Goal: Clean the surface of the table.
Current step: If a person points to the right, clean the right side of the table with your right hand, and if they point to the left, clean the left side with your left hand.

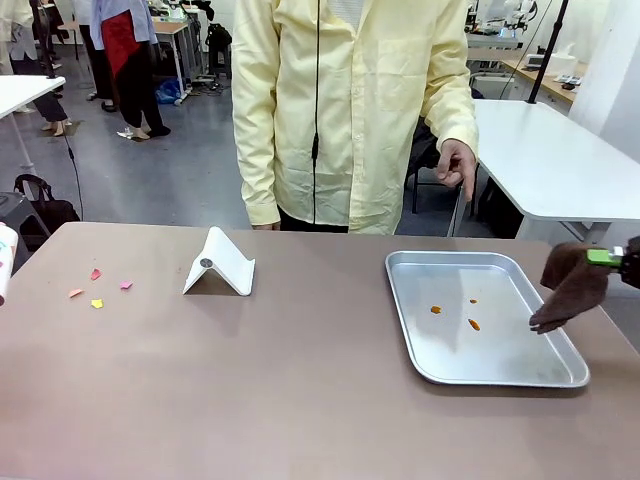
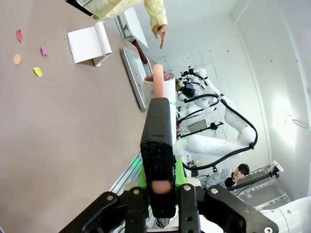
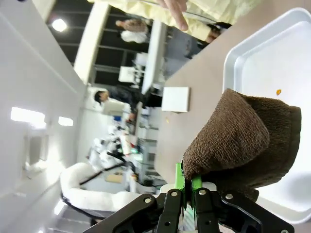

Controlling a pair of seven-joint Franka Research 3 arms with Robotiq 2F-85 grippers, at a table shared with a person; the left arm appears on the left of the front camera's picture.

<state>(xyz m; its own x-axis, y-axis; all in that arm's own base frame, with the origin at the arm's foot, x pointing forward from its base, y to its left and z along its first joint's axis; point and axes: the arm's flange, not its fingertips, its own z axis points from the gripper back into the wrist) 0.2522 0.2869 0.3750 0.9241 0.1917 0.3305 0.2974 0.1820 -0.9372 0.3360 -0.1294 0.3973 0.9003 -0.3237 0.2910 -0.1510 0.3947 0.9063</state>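
Observation:
The table [image 1: 300,390] has a wide matte brown-grey top. Small pink, orange and yellow paper scraps [image 1: 97,288] lie on it at the left, also seen as scraps [image 2: 29,53] in the left wrist view. My left gripper [image 2: 158,116] is shut on the pink handle of a white roller [image 2: 167,92], held above the table [image 2: 58,126]. The roller's end [image 1: 4,262] shows at the front view's left edge. My right gripper [image 1: 612,257] is shut on a brown cloth [image 1: 568,288] that hangs over the tray's right rim. In the right wrist view, the cloth [image 3: 238,141] bulges from the green pads [image 3: 187,180].
A silver metal tray [image 1: 500,377] at the right holds a few orange bits [image 1: 455,312]. A white folded stand [image 1: 220,265] sits left of centre at the back. A person in a yellow coat stands at the far edge, one hand [image 1: 458,165] hanging above the tray's far side.

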